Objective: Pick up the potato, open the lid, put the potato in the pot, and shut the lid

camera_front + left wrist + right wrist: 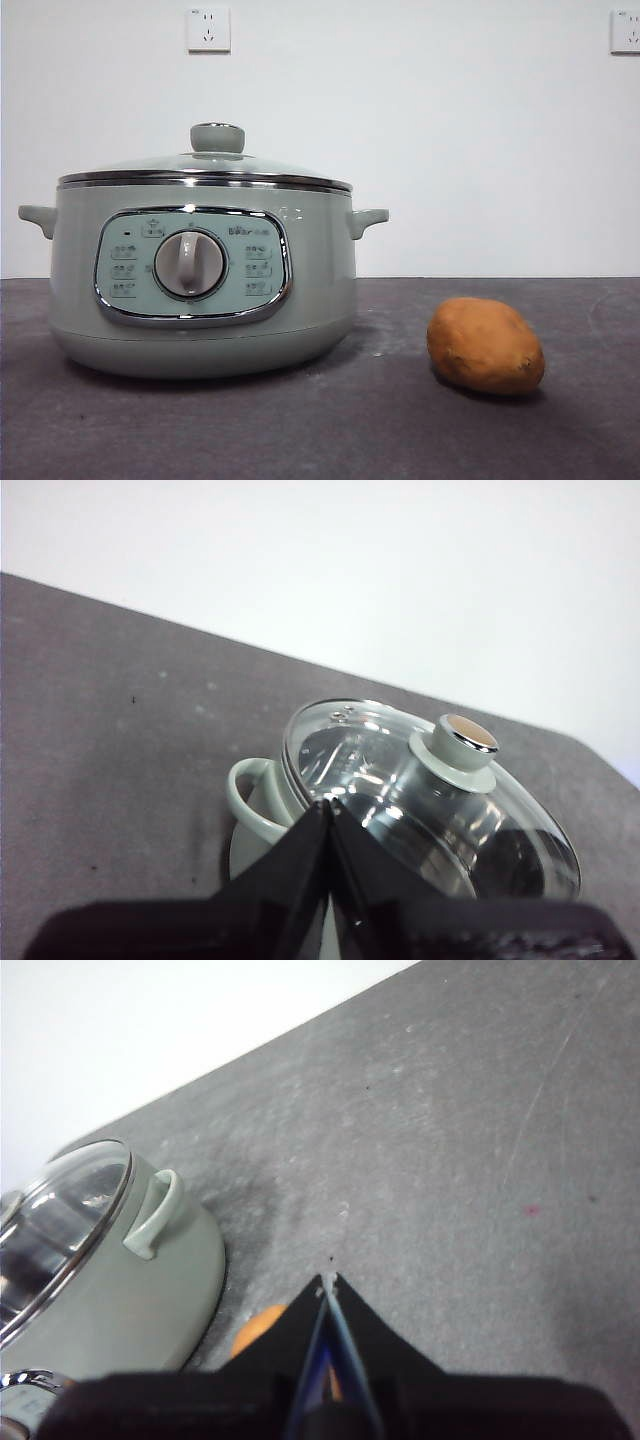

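Nearest, the potato (485, 345) lies loose on the table (560, 430), at about four o'clock from the pot (205, 285), clear for a grasp from above. Further back, the lid (205, 168) sits seated on the pot (knob up). Both grippers are held back on the near side, jaws pressed together and empty: the right (330, 1282) pointing toward the potato, the left (328, 805) toward the lid.

Sage-green pot (205, 300); orange-brown mottled potato (486, 345); dark grey table (400, 430); white wall (450, 130).
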Robot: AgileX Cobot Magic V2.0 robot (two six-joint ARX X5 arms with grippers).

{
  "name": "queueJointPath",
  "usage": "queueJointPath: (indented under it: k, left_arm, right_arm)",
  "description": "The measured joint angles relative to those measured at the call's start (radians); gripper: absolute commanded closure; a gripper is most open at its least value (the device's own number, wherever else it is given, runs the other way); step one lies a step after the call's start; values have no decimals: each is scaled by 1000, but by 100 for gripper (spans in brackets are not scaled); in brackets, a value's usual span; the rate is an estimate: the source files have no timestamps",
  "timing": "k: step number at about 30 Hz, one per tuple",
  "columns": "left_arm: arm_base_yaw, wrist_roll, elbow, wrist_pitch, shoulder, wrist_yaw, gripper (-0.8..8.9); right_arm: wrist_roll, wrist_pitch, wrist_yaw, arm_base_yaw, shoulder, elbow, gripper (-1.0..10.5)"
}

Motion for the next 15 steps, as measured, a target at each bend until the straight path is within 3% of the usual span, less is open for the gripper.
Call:
queueJointPath:
  k: [11, 15]
  left_arm:
    - [0, 169, 286, -176, 319, 87, 818]
    - [0, 203, 375, -231, 440, 167, 817]
  right_arm:
    - [-182, -168, 0, 0, 301, 323, 948]
    - [-235, -260, -66, 0, 396, 419, 945]
